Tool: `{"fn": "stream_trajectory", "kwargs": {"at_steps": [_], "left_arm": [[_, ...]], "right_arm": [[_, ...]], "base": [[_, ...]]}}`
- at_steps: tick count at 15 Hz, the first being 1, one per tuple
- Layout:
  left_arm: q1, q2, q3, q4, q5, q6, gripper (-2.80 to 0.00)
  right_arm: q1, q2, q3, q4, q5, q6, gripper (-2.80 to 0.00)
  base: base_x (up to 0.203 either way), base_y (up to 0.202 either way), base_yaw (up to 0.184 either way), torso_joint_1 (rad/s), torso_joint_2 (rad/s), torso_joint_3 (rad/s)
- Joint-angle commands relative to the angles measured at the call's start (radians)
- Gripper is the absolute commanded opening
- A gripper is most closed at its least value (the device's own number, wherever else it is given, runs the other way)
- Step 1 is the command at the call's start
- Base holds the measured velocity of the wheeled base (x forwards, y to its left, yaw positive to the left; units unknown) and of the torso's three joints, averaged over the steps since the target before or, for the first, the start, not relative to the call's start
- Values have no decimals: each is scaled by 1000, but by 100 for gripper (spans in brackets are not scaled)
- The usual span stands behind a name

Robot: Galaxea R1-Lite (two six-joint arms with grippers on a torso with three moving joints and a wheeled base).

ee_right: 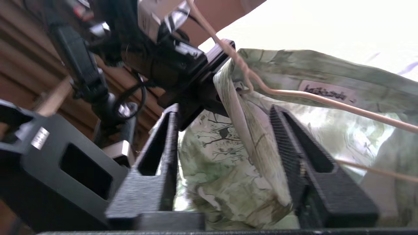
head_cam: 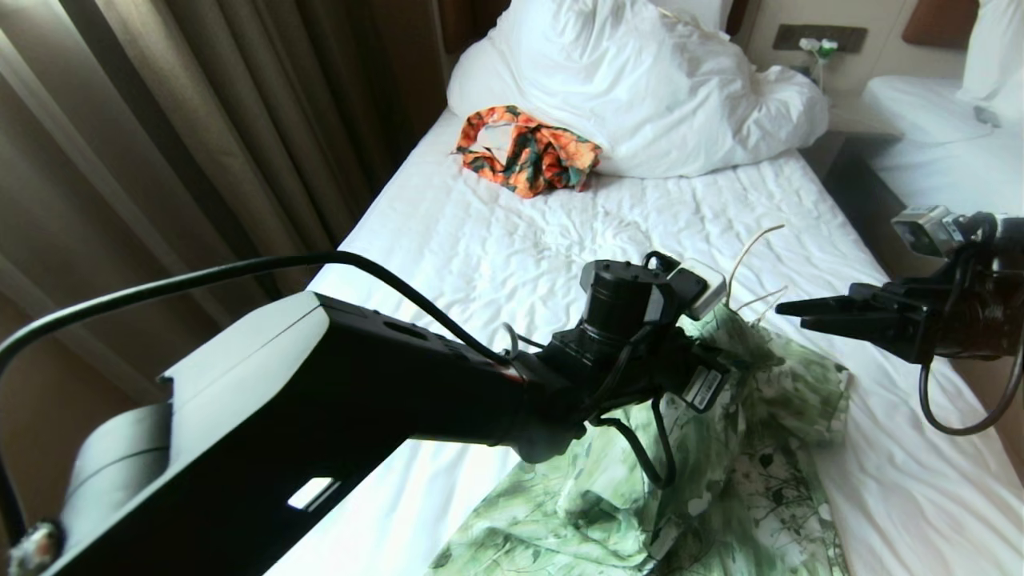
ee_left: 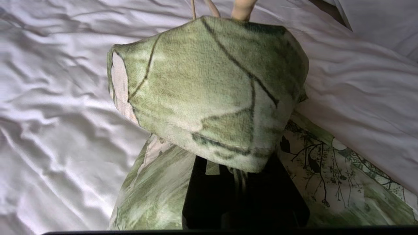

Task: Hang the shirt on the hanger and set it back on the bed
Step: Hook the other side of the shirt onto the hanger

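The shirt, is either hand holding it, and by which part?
The left hand is shut on the shirt near its collar; the right hand is open, holding nothing.

Bare sheet of the bed point(head_cam: 496, 240) lies free beyond the shirt point(head_cam: 720, 448); the heaped duvet point(head_cam: 528, 152) blocks the pillow end.

Hotel room surroundings: curtains, a crumpled garment, a neighbouring bed.

An orange-and-dark-green patterned garment point(head_cam: 528, 152) lies bunched on the white sheet, touching the foot of a heaped white duvet point(head_cam: 640, 88) piled toward the far end. Heavy brown curtains point(head_cam: 184, 136) hang in long folds along the left side, a paler sheer panel among them. To the right, past a dark gap of floor point(head_cam: 860, 192), stands a second white bed point(head_cam: 944, 152) with its own pillow point(head_cam: 992, 48) propped against a brown headboard point(head_cam: 940, 20). Between the two, a dark switch panel point(head_cam: 820, 37) is set in the beige wall, with a small white-and-green object, too small to identify, just below it.
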Motion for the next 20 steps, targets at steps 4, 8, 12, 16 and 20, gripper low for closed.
{"fn": "stream_trajectory", "kwargs": {"at_steps": [4,8,12,16,20], "left_arm": [[-4,-94,100,-6,18,-3,-280],[-13,-180,169,-2,33,-7,-280],[-13,-208,195,-2,51,-10,-280],[-9,-242,195,1,57,-16,-280],[0,-275,194,4,79,-17,-280]], "right_arm": [[-6,-123,-65,87,-56,144,0],[0,-173,-108,65,-183,356,-280],[-8,-181,-117,59,-329,353,-280],[65,-152,-164,157,-571,338,-280],[116,-161,-248,509,-742,123,-280]], "base": [[0,0,0,0,0,0],[0,0,0,0,0,0],[0,0,0,0,0,0],[0,0,0,0,0,0],[0,0,0,0,0,0]]}}
